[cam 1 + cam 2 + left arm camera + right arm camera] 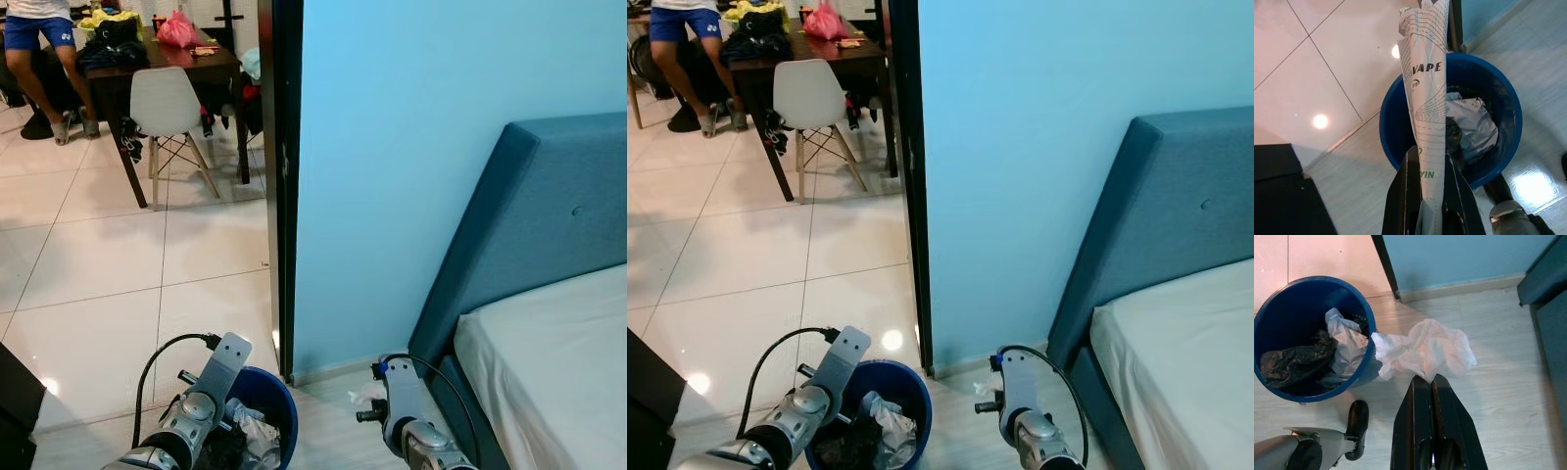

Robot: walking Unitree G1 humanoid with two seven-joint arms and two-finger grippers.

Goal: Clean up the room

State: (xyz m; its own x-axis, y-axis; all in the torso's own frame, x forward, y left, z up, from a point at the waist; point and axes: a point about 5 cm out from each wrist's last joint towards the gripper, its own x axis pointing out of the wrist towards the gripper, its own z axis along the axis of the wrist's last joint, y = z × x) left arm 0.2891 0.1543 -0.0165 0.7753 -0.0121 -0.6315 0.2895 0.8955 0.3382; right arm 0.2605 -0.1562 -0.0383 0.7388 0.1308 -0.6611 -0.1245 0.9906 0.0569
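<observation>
White crumpled tissue (1425, 350) beside the bin (1283, 298) looks light, soft; right end effector (1431, 382), fingers together, pinches any fold; left end effector (1430, 161) grips printed paper (1427, 88).

A round blue plastic bin (1283, 293) stands upright on the floor beside the dark door frame. It contains crumpled black plastic (1295, 362) and a crumpled grey-white bag (1344, 345). A crumpled white paper wad (1425, 350) is held in the right pincer, beside the bin. A folded white printed paper wrapper (1427, 98) is clamped upright in the left pincer (1430, 176), positioned over the bin rim.
</observation>
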